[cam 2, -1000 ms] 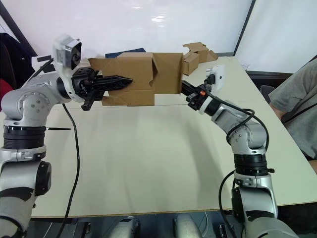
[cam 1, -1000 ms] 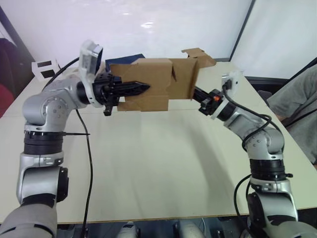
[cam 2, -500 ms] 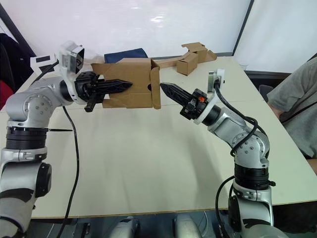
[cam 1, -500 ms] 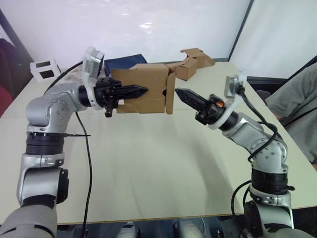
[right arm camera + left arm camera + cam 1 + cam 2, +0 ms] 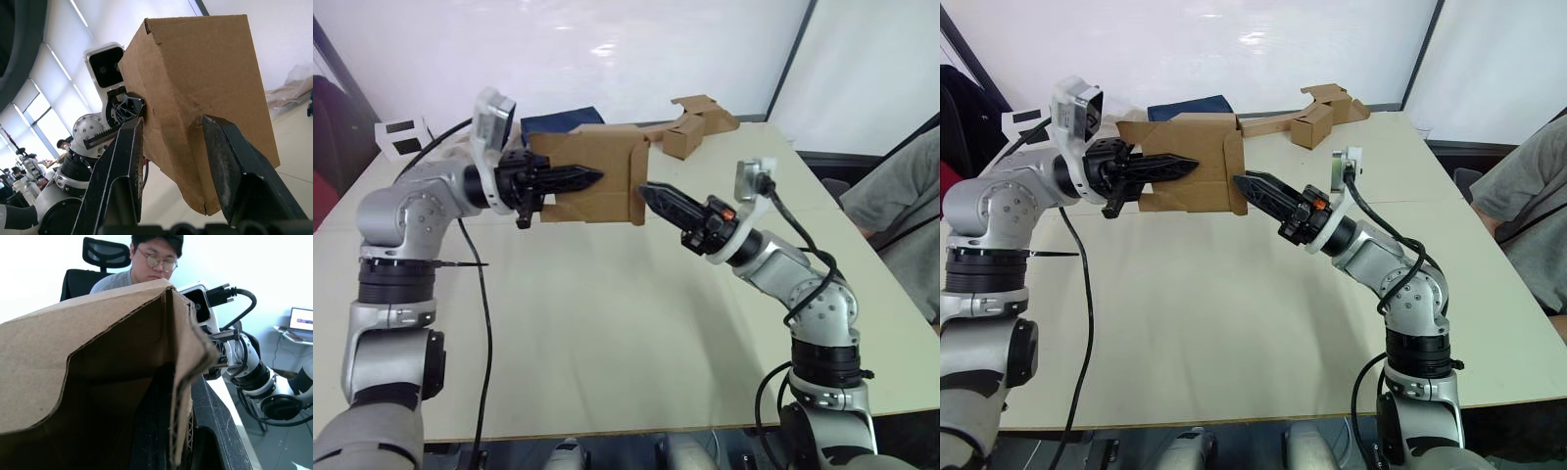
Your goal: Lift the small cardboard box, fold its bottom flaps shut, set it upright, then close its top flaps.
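One small cardboard box (image 5: pixel 592 176) aloft; left gripper (image 5: pixel 590 178) clamps its wall; right gripper (image 5: pixel 171 147) parted, tips touching folded flap (image 5: pixel 637 181).

We see a plain brown, unmarked box (image 5: pixel 592 176) held up over a pale cream table (image 5: pixel 607 323), its cut edges showing the ribbed corrugation in the left wrist view. Both grippers have black fingers, the left gripper (image 5: pixel 585 177) and the right gripper (image 5: pixel 654 193) alike, on silver-grey arms with white camera housings, and the right wrist carries a small orange-red patch. Behind lie a dark navy cloth (image 5: pixel 558 122), another brown box with strips (image 5: pixel 690 127), and a white cube (image 5: pixel 401 135) with black squares, while a person (image 5: pixel 901 206) wears grey.
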You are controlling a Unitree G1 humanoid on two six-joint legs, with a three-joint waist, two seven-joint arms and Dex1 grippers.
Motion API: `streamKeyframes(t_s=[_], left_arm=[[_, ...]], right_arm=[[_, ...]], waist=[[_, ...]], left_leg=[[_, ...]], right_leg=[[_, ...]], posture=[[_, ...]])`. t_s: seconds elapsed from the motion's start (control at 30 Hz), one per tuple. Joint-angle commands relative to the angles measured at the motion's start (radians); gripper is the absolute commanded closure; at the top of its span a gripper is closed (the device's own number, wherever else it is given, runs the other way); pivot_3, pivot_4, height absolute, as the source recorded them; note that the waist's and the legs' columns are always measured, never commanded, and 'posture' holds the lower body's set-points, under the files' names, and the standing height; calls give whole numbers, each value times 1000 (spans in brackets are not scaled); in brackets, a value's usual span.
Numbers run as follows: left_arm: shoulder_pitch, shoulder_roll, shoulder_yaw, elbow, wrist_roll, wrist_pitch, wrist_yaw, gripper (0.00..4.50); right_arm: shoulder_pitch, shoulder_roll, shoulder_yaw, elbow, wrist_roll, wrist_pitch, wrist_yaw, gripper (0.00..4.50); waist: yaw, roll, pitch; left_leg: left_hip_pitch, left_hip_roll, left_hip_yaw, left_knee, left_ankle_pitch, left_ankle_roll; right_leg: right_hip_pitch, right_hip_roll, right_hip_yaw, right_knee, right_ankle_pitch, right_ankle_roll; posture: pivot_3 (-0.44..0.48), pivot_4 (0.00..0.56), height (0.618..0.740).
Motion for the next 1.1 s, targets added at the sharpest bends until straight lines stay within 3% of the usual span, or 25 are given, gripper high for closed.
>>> streamKeyframes(t_s=[0.03, 0.37, 1.1], left_arm=[[-33, 15, 36, -21, -29, 6, -6, 4500], [-36, 13, 36, -25, -45, 15, -3, 4500], [-28, 15, 29, -32, -53, 15, -6, 4500]], right_arm=[[8, 8, -6, -11, -1, -24, 1, 2611], [15, -5, -13, 12, -33, -50, 3, 2611], [10, 35, -46, 12, 96, -39, -60, 2611]], waist=[[0, 0, 0], [0, 0, 0], [-1, 0, 0]], left_leg=[[0, 0, 0, 0, 0, 0], [0, 0, 0, 0, 0, 0], [0, 0, 0, 0, 0, 0]], right_leg=[[0, 0, 0, 0, 0, 0], [0, 0, 0, 0, 0, 0], [0, 0, 0, 0, 0, 0]], posture=[[0, 150, 740], [0, 150, 740], [0, 150, 740]])
